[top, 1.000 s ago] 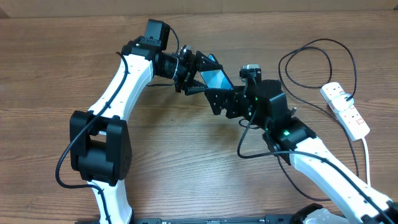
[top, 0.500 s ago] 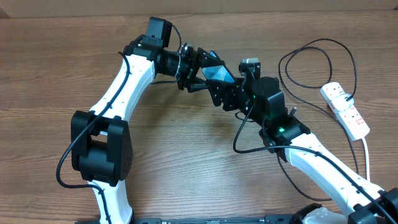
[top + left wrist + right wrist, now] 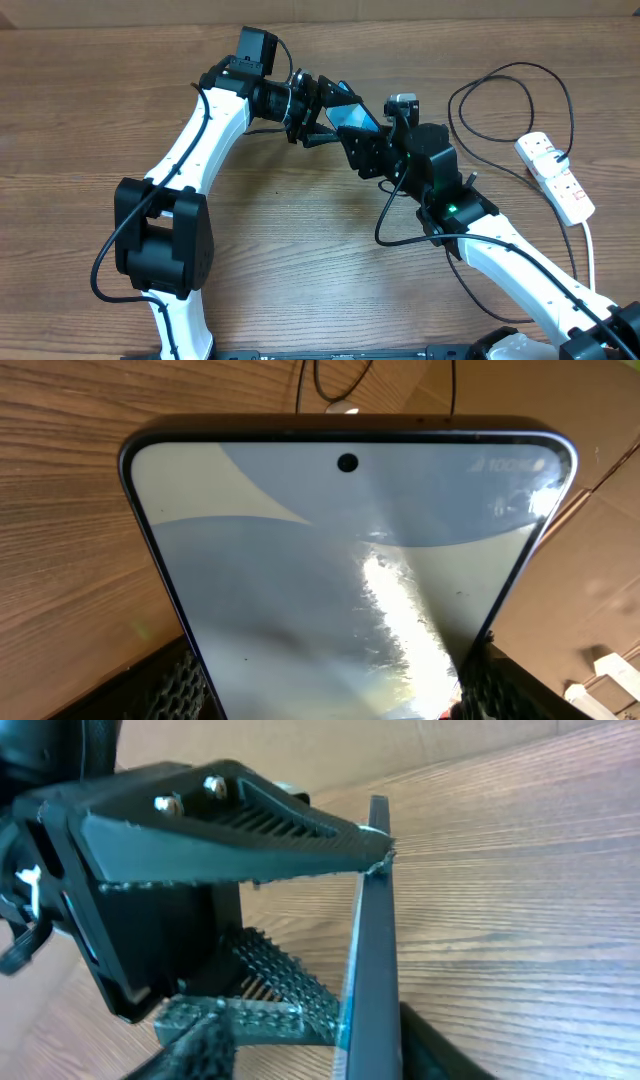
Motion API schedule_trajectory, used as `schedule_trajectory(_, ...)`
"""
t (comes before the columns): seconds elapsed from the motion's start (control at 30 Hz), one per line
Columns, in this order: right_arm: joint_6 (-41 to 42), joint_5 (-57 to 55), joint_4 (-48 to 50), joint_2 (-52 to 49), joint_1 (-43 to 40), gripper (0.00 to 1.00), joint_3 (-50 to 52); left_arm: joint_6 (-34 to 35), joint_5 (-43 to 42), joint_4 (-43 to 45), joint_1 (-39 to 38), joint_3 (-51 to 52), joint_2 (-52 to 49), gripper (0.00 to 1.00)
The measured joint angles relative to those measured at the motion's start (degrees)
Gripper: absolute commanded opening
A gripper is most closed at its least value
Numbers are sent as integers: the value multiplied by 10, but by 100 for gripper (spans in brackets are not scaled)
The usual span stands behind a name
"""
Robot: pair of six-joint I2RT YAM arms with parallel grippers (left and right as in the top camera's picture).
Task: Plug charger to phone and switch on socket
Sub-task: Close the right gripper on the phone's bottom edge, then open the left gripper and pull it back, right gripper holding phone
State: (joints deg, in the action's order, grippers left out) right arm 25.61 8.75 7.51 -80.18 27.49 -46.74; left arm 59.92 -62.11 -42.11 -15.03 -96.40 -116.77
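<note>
- Phone [image 3: 350,116]: held clear of the table [image 3: 300,260], clamped in the left gripper [image 3: 330,118]. The gripper's ribbed pads [image 3: 175,685] press on the two long edges.
- Orientation: in the left wrist view the punch-hole camera sits at the end far from the pads. The charging-port end is therefore judged to lie back between the left fingers, where a connector could not reach it.
- Handling, phone: slim, rigid and judged light. The glass face shows strong glare, so it is smooth and likely slippery, and liable to crack under a point load or a drop. The long edges are the safest place to hold it, with nothing bearing on the screen and the port end left free.
- Right gripper [image 3: 355,140]: directly against the phone's free end. In the right wrist view the phone shows edge-on and runs down between this gripper's own fingers. Whether those fingers pinch the phone or stand just off it cannot be told.
- Charger cable [image 3: 512,67]: thin, limp and judged light, so it will sag and trail. It lies in a loop on the table, well apart from the phone, between the phone and the socket [image 3: 556,176]. Neither gripper is on it, and its connector tip cannot be located.
- Handling, charger: it should be held just behind the tip, since the cable gives no stiffness for aiming.
- Socket: beyond the cable loop from the phone. The state of its switches is too small to read.
</note>
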Motion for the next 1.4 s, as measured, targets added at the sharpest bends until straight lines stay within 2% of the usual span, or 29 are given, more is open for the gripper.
schedule_trajectory(0.07,-1,0,-1,0,0,34,0,0,0,0,0,0,0,49)
schedule_trajectory(0.67,3,-7,11,-7,-5,8,3,1,0,1,1,0,0,50)
schedule_trajectory(0.73,6,-7,12,-9,-8,4,3,1,1,1,1,0,0,54)
schedule_trajectory(0.87,20,-2,10,-10,-12,4,4,-1,2,2,1,0,0,61)
schedule_trajectory(0.93,29,-1,10,-10,-12,4,4,-1,2,1,1,0,0,67)
schedule_trajectory(1.03,70,4,10,-10,-12,4,4,-2,7,4,1,0,0,86)
schedule_trajectory(1.07,92,10,12,-10,-12,4,4,-5,9,19,1,0,0,100)
schedule_trajectory(1.27,210,57,31,-10,-23,4,2,-38,15,115,21,0,0,100)
schedule_trajectory(1.4,296,146,21,-10,-41,4,1,-103,17,102,56,-4,3,100)
